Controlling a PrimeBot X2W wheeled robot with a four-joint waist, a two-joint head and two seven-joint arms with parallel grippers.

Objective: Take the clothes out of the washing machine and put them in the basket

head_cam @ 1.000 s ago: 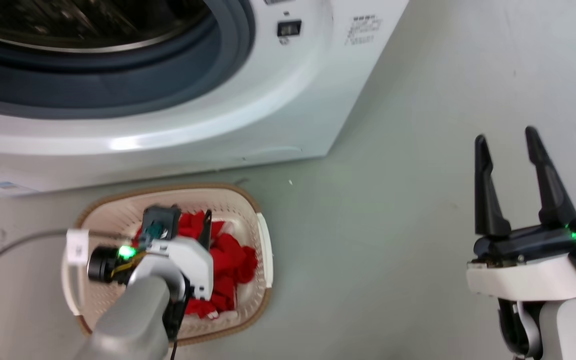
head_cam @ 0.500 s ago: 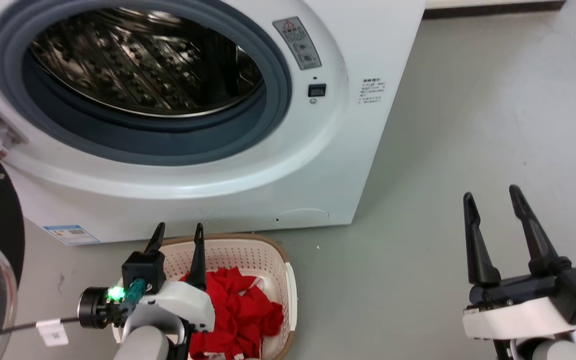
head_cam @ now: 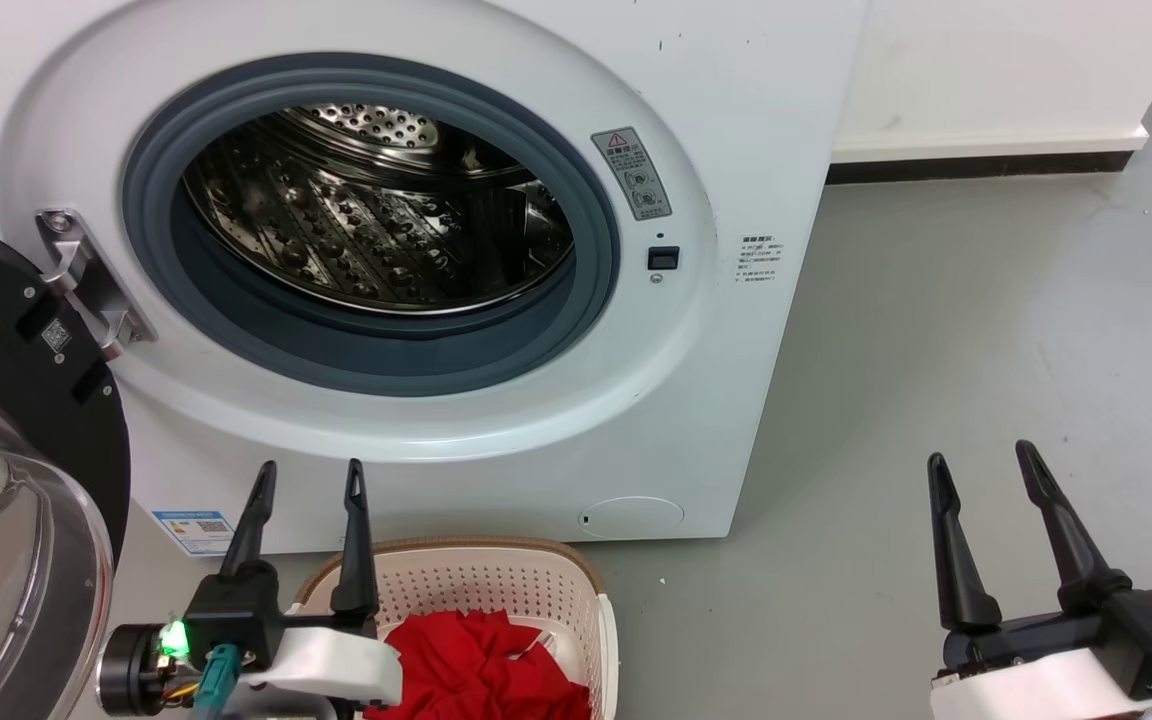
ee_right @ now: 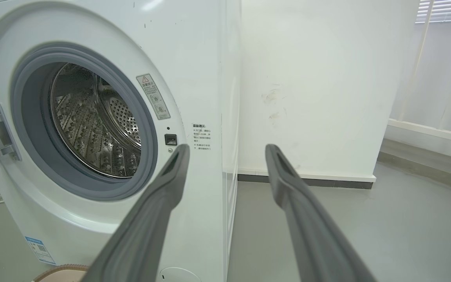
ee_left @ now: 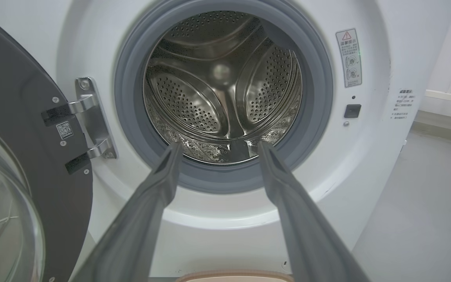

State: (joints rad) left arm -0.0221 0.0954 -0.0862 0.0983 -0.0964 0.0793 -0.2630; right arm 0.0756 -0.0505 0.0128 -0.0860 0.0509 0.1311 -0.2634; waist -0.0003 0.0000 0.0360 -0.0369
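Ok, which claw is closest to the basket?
The left claw, open right beside the basket holding the red clothes; the right claw, also open, stands far off over the grey floor.

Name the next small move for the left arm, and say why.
Probably just draw the left gripper back to rest: the clothes lie in the basket, the washing machine shows a bare drum, and the gripper is open, holding nothing.

Grey floor [head_cam: 986,330], white wall [head_cam: 986,70], dark baseboard [head_cam: 976,168]
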